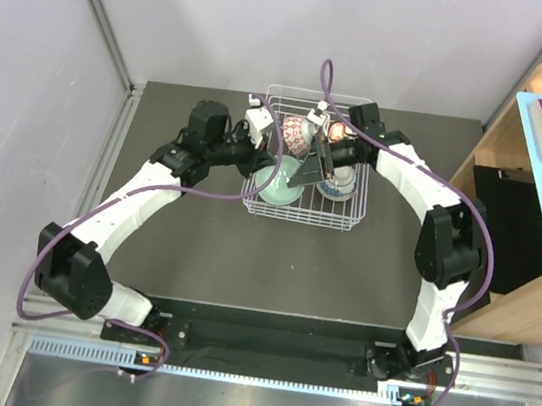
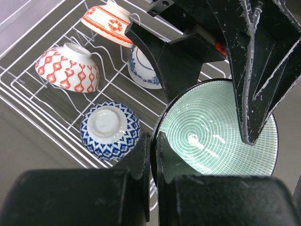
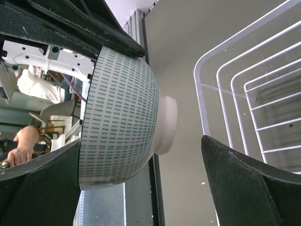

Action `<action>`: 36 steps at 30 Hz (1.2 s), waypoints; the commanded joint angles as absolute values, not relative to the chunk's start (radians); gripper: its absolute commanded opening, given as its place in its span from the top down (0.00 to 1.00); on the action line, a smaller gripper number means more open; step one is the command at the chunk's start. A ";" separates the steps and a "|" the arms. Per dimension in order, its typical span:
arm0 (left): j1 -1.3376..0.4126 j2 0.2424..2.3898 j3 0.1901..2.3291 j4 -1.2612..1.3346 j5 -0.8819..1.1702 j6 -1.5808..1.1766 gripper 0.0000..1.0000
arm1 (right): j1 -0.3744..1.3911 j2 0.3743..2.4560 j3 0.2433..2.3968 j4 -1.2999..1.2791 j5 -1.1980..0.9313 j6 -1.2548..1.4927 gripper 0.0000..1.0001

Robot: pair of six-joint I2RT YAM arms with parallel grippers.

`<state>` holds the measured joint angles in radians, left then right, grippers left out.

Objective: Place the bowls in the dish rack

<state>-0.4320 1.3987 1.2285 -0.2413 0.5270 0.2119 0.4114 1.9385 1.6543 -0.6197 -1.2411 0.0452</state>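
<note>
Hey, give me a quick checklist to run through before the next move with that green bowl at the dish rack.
1. Left gripper hold: jaws shut on the rim of the green bowl. Ok.
2. Right gripper: jaws wide open, one on each side of the green bowl, not gripping. Ok.
3. Other four bowls: the red bowls and blue bowls sit upside down inside the dish rack. Ok.
4. Free spot in the rack under the green bowl: hidden by the bowl. Cannot tell.
5. Clearance between the right jaws and the bowl: cannot tell.
</note>
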 commanded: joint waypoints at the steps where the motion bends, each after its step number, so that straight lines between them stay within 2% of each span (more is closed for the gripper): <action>1: -0.436 1.351 1.276 -0.146 0.555 0.198 1.00 | 0.397 1.948 1.689 -0.604 -1.316 0.018 0.01; 5: -0.437 1.353 1.276 -0.144 0.558 0.196 1.00 | 0.397 1.957 1.689 -0.601 -1.382 0.026 0.05; 26: -0.449 1.365 1.270 -0.137 0.561 0.192 1.00 | 0.462 1.968 1.707 -0.611 -1.419 0.023 0.05; 33: -0.451 1.362 1.262 -0.135 0.558 0.195 1.00 | 0.476 1.960 1.704 -0.612 -1.419 0.021 0.09; 36: -0.453 1.361 1.259 -0.133 0.557 0.195 1.00 | 0.477 1.957 1.706 -0.611 -1.420 0.020 0.13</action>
